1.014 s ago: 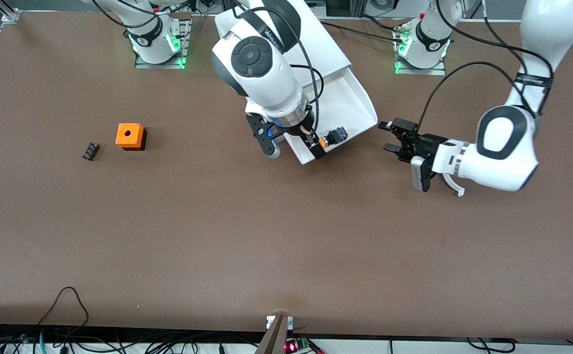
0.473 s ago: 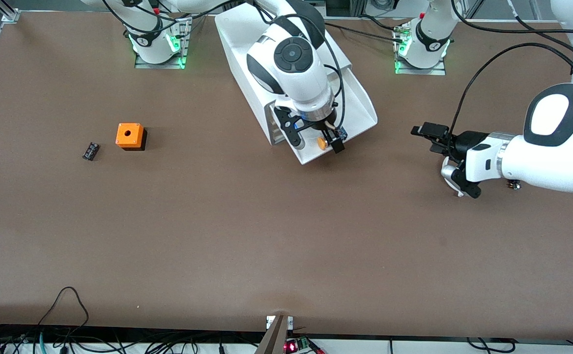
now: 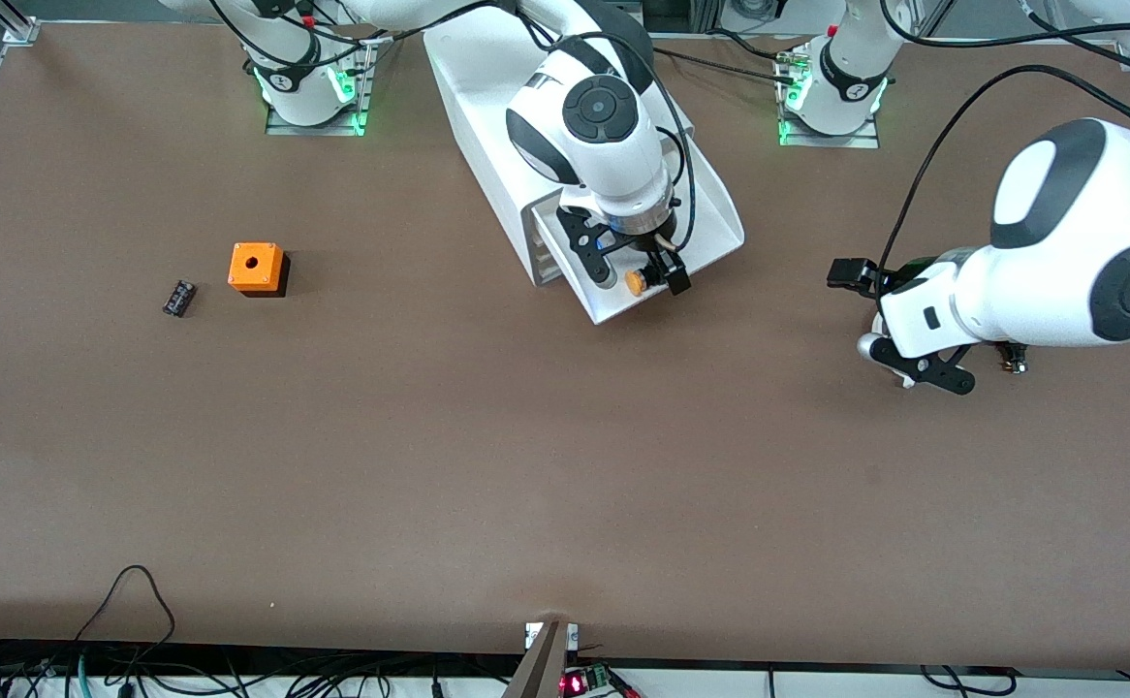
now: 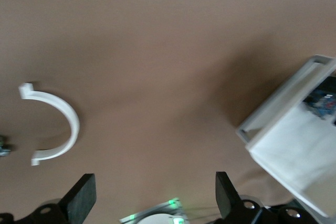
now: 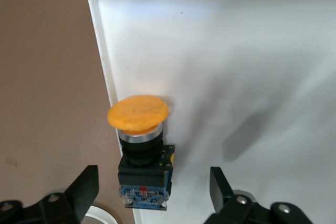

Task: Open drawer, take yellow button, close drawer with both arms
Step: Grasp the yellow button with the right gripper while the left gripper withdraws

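- The shallow white tray drawer with a cream front lip point(image 3: 710, 218) stands pulled out from the white boxy cabinet point(image 3: 487, 107) in the upper centre of the front view, its open end angled toward the lower right of that frame.
- The small push button with a round orange-yellow cap and black body point(image 3: 637, 282) lies in the drawer, close against its front lip; in the right wrist view the button point(image 5: 140, 145) shows its cap, its black body and a blue bit at the base, lying along the drawer's white rim point(image 5: 100, 56).
- The right hand point(image 3: 644, 274) is down in the drawer with one black finger on each side of the button; the fingers point(image 5: 79, 192) stand apart from the button with gaps showing, so the hand is open and grips nothing.
- The left hand point(image 3: 861, 276) hangs over bare brown table point(image 3: 526, 465) at the right of the front view, toward the left arm's end and apart from the drawer; its black fingers point(image 4: 81, 198) are spread wide and empty.
- A white curved plastic clip point(image 4: 55, 124) lies on the table beneath the left hand.
- An orange cube with a round hole point(image 3: 256, 268) and a small black part point(image 3: 178, 298) sit on the table at the left of the front view, well apart from the cabinet.
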{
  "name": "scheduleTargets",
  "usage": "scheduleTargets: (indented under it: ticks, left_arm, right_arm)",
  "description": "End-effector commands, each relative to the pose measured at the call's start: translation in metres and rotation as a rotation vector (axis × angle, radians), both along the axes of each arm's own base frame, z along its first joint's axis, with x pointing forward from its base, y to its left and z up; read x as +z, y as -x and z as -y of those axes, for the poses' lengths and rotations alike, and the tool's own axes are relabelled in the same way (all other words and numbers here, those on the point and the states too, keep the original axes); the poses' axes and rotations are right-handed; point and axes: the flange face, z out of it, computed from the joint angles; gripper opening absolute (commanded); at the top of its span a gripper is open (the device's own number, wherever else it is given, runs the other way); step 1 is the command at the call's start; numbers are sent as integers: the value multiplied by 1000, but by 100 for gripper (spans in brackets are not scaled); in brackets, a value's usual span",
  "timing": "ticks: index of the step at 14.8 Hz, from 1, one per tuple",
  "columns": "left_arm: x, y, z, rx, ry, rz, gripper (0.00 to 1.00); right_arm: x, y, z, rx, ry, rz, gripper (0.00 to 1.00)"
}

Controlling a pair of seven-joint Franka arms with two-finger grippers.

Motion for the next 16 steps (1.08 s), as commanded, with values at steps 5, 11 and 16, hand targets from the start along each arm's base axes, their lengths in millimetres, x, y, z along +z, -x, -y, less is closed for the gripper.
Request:
scheduleTargets:
  ticks: [5,11,16]
  left_arm:
    - [41,-21,-11,-6,-131,177,100]
    - [46,-23,-7,218,-148,191,100]
    - [23,-25,10,463,-118,178,100]
  right_arm:
    - [4,-1,-4,-15,6,14,0]
    - [24,-4,9,-12,38,-8,0]
    - [72,-28,35,11,9,35,0]
